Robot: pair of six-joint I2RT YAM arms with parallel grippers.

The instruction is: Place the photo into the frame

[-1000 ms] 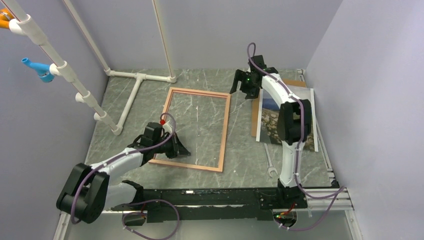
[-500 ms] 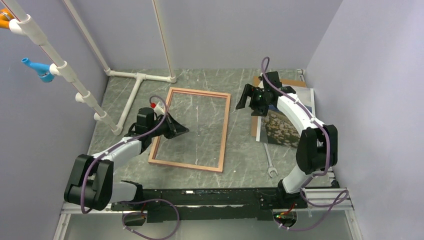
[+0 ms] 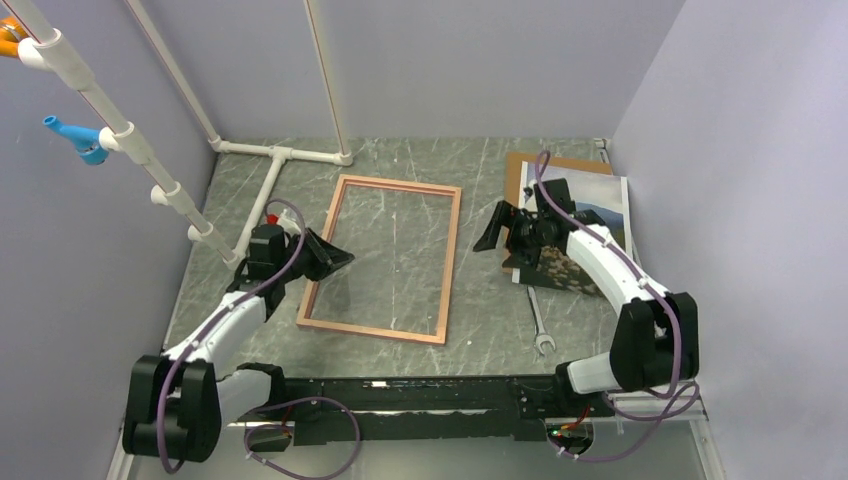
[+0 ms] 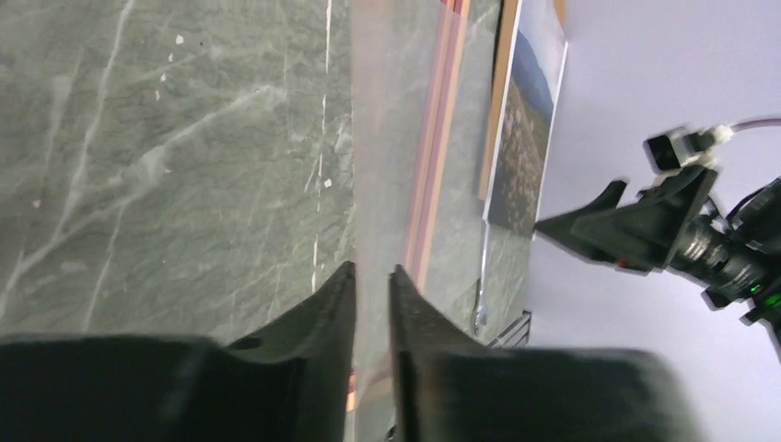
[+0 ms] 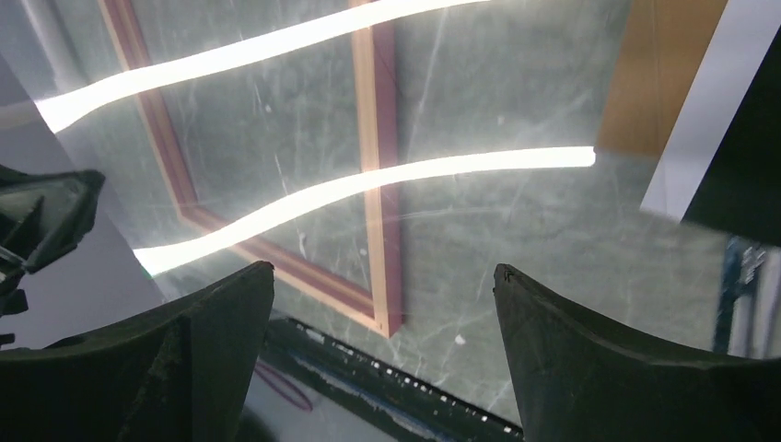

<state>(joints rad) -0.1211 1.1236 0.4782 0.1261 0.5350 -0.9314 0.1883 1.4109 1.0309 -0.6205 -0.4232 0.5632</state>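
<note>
Pinching a clear sheet (image 4: 378, 184) over the frame (image 3: 452, 260)
Fingers of the left gripper (image 3: 343, 259) are almost closed on the sheet's edge above the frame's left rail; the right gripper (image 3: 500, 228) hangs with jaws wide apart, holding nothing, beside the photo (image 3: 600, 200), which lies on the brown backing board (image 3: 515, 170) right of the frame

the frame (image 3: 451, 262) is smooth, pale pinkish wood. the worktop (image 3: 490, 310) has a glossy, veined grey-green stone look. the photo (image 3: 600, 203) is paper, the board (image 3: 525, 165) matt brown. the left pincer (image 4: 371, 276) and right pincer (image 5: 382, 269) are matt black plastic.
</note>
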